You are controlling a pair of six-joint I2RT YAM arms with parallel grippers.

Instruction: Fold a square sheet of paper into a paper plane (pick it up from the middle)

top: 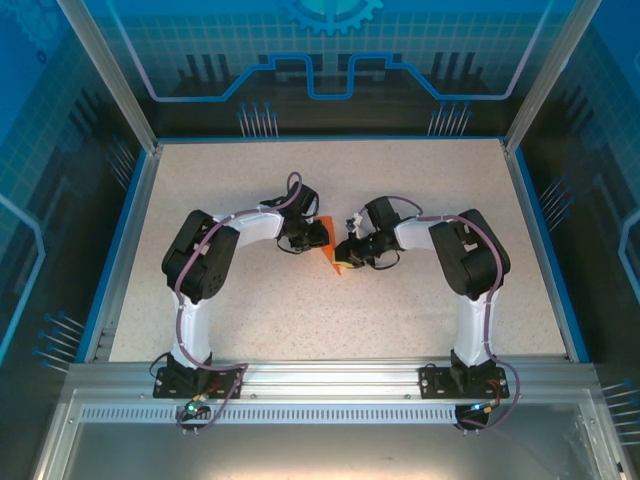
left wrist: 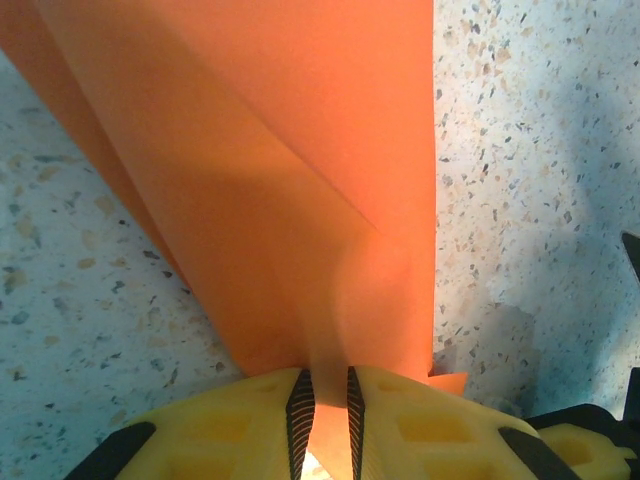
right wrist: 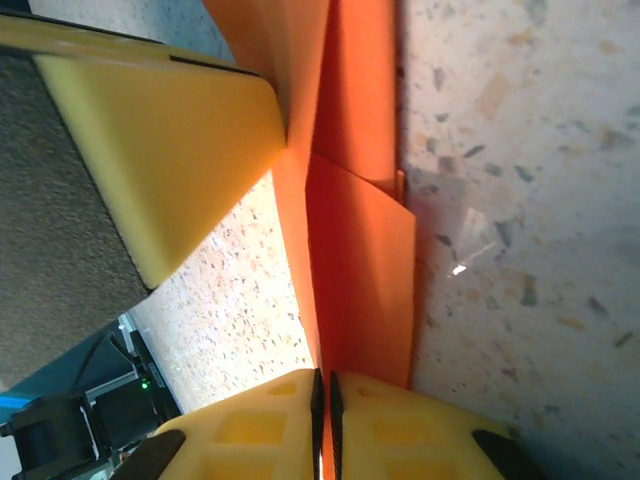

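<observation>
Top view: paper (top: pixel 328 258) sits mid-bench, mostly hidden between the two wrists. Only an orange sliver shows there, so the shape can't be read.
Left tool (left wrist: pixel 326 400): narrow, pinching the paper's near end. The sheet is cropped at the frame top; one diagonal crease is visible, and the layers are hard to count.
Right tool (right wrist: pixel 323 395): almost closed. The paper edge runs into the slit and reads as gripped. The sheet stands on edge, far end cropped.
A left-tool finger (right wrist: pixel 160 130) sits against the paper's other side, the rest of it out of frame.
Bench (top: pixel 400 320): pale speckled top, blue edge trim.
Rail (top: pixel 330 385): aluminium, at the near edge, carries both arm bases.
Walls (top: pixel 330 60): blue panels with a circuit-line print and metal posts.
</observation>
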